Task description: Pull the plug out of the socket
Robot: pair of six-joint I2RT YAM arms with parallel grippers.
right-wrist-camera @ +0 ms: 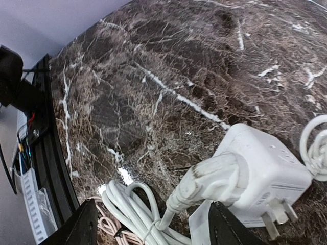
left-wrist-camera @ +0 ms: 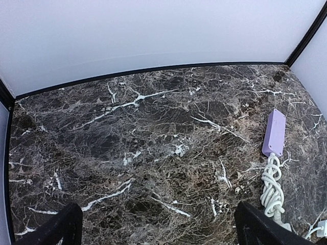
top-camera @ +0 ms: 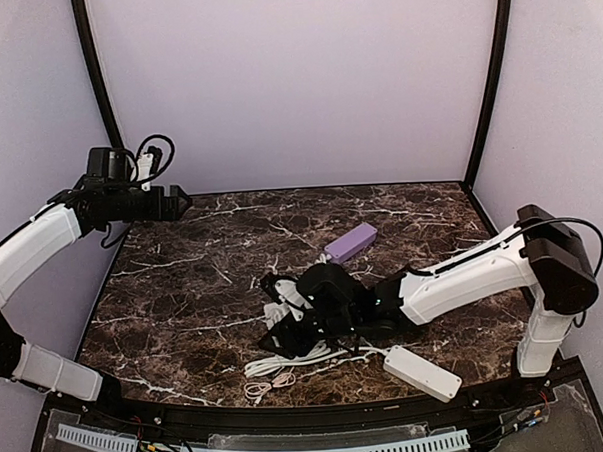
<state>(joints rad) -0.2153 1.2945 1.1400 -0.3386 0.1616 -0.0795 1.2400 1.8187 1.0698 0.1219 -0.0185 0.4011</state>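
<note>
The socket [right-wrist-camera: 273,163] is a white, round-cornered cube with metal prongs [right-wrist-camera: 278,219] jutting from one face. It lies on the dark marble tabletop [right-wrist-camera: 153,76], close to the middle of the near edge. The plug [right-wrist-camera: 212,178], white and moulded, is seated in the socket's side. Its long axis lies flat, and its thick cord [right-wrist-camera: 138,209] leaves toward the near edge. The right claw [right-wrist-camera: 153,209] straddles the plug with its fingers apart, not clamping it. The left claw [left-wrist-camera: 153,224] hangs wide open and empty above the far-left corner.
</note>
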